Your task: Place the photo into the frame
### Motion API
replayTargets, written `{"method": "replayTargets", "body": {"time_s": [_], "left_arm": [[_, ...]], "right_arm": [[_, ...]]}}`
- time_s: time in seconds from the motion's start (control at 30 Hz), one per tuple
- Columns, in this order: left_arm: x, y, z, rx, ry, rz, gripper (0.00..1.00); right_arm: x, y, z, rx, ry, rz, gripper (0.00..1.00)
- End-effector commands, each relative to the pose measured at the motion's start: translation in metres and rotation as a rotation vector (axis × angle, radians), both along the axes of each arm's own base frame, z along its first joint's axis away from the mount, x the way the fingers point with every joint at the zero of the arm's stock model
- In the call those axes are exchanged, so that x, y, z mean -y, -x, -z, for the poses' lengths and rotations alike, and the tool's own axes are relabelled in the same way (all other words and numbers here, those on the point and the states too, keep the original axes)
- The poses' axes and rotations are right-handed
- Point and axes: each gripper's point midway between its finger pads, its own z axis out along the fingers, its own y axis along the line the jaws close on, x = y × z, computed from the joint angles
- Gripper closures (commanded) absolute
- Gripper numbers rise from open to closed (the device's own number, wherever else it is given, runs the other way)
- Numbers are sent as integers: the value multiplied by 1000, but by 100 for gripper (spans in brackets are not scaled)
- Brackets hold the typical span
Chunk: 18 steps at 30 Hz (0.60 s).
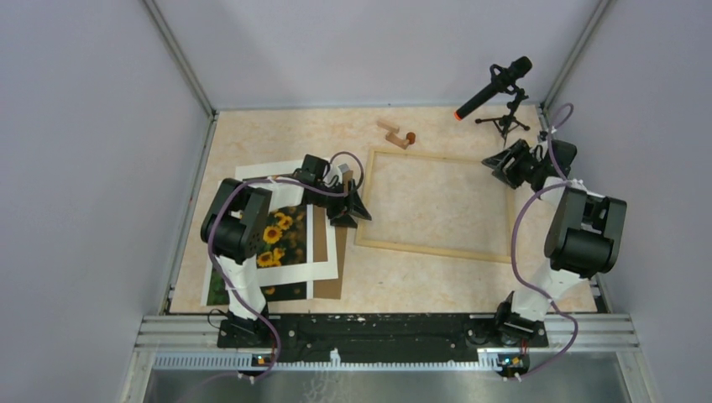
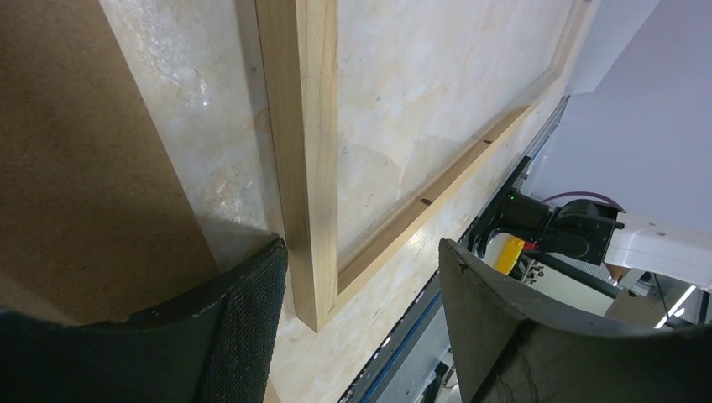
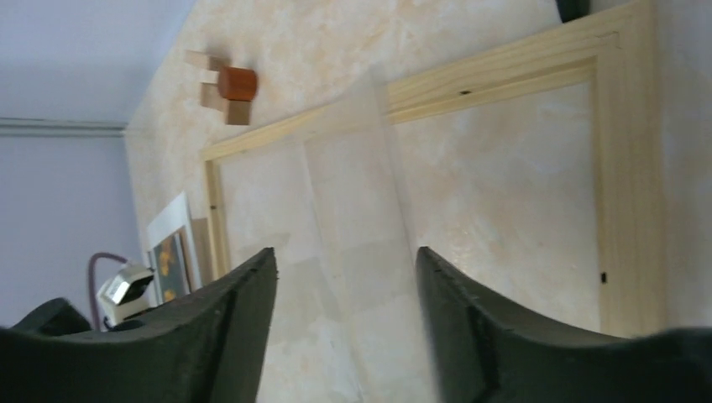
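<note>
- Your work surface is a beige marbled table (image 1: pixel 277 134).
- On its left side you have a flat stack: a white mat (image 1: pixel 323 252) on top, the photo (image 1: pixel 281 239) showing through the mat's opening and past its near edge, and a brown board (image 1: pixel 330 287) sticking out on the right. You cannot tell which layer touches the table.
- Right of centre lies the frame (image 1: pixel 432 251), flat, with the tabletop visible through it.
- Just beyond the frame's far left corner sit small wooden blocks (image 1: pixel 391 133).
- A microphone stand (image 1: pixel 506 123) is in your far right corner.
</note>
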Motion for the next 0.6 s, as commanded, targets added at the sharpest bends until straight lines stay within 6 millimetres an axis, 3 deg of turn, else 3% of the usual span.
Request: {"method": "replayTargets", "body": {"time_s": [0.0, 0.1, 0.2, 0.57], "left_arm": [[-7, 1, 7, 23, -26, -8, 28], [-6, 1, 7, 22, -19, -7, 28], [-7, 1, 7, 28, -19, -7, 28], [-8, 5, 5, 41, -18, 4, 28]], "right_arm": [[8, 7, 5, -146, 203, -9, 35], [13, 9, 11, -224, 307, -2, 26], [17, 5, 3, -249, 397, 23, 17], [44, 9, -12, -402, 694, 94, 2]]}}
